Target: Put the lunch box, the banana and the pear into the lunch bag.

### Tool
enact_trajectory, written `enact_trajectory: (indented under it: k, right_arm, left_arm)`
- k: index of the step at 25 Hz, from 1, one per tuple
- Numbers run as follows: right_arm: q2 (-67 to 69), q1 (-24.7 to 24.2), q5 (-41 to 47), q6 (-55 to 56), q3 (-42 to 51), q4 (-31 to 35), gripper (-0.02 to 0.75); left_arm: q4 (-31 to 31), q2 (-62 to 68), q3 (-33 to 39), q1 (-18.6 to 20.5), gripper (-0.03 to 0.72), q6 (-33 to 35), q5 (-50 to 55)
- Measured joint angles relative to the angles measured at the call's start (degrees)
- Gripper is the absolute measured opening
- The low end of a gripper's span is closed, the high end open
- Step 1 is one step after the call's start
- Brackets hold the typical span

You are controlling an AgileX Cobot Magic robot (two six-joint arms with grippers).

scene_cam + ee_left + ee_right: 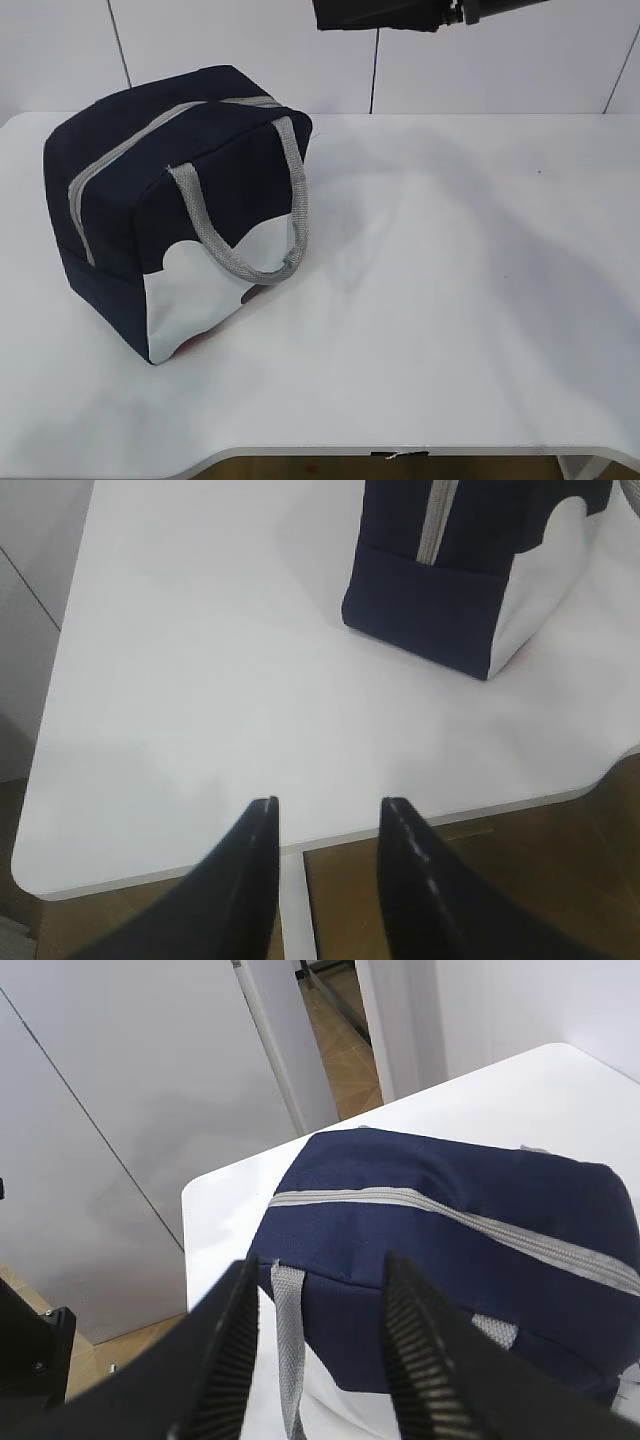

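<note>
The navy lunch bag [175, 210] stands on the left of the white table [450, 300], its grey zipper closed and one grey handle [285, 215] hanging over the white front panel. It also shows in the left wrist view [450, 575] and the right wrist view [450, 1230]. My left gripper [325, 805] is open and empty over the table's near edge, well clear of the bag. My right gripper [320, 1265] is open and empty, raised above and to the side of the bag. The lunch box, the banana and the pear are out of view.
A dark part of the right arm [400, 12] shows at the top edge of the exterior view. White wall panels stand behind the table. Brown floor [480, 900] shows beyond the table's rounded edge.
</note>
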Motion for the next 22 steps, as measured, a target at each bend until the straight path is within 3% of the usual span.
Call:
enact_trajectory:
  k: [22]
  right_arm:
    - [0.0,-0.46,3.68,1.56,0.0,0.0,0.334]
  left_arm:
    - [0.0,0.0,0.0,0.0,0.245,0.0,0.0]
